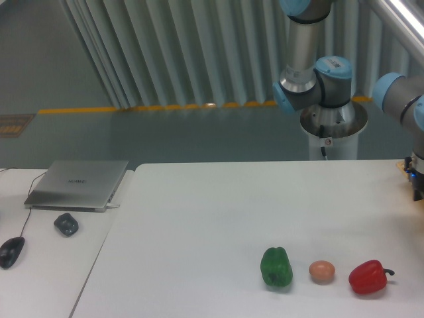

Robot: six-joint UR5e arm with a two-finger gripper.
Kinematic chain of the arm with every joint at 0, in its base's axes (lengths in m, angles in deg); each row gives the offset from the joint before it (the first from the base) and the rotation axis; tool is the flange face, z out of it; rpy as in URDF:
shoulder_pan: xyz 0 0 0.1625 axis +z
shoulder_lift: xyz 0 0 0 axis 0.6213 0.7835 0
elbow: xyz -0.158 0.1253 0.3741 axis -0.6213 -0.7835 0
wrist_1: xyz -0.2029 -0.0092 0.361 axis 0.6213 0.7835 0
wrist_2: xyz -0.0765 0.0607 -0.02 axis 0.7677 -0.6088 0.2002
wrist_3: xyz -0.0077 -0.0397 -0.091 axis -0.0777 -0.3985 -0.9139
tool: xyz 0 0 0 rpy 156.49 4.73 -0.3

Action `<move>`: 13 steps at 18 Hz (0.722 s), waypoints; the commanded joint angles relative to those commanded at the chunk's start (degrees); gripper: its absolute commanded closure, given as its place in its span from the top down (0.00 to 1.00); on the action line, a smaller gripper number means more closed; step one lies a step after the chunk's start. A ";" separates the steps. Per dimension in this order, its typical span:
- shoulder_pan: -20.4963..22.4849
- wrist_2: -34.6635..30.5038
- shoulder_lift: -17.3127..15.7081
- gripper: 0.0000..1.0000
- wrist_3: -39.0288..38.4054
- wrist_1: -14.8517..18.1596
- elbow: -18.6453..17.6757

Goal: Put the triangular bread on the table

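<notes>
- Along the front edge of the counter (212, 218), three items sit in a row: a green pepper (276, 267), a small brown egg (322, 271) just beside it, and a red pepper (368, 277) nearest the right edge.
- All three rest apart from one another, none touching.
- At the far right edge of the counter, the arm (404, 99) runs out of the picture; only a dark bit of the wrist with a blue light shows there.
- Whether the end effector is open or closed I cannot tell, because it is cut off by the picture's right edge.
- No triangular bread shows anywhere on the counter in this view.
- Off to the left, the adjoining desk (46, 265) carries a closed silver laptop (78, 183), a small dark object (66, 224) in front of it, and a black corded mouse (11, 251) at the left edge.
- Behind the counter's far edge stands the arm's base (333, 126) with its grey and blue joints.
</notes>
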 joint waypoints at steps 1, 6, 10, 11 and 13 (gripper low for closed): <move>0.70 0.17 -0.26 1.00 0.17 0.09 -0.09; 2.81 4.48 -1.41 1.00 1.92 0.79 0.70; 7.47 4.48 -1.41 1.00 11.14 0.97 0.18; 8.09 4.40 -1.41 1.00 12.38 0.97 0.18; 8.18 4.31 -1.32 1.00 12.66 1.32 -0.17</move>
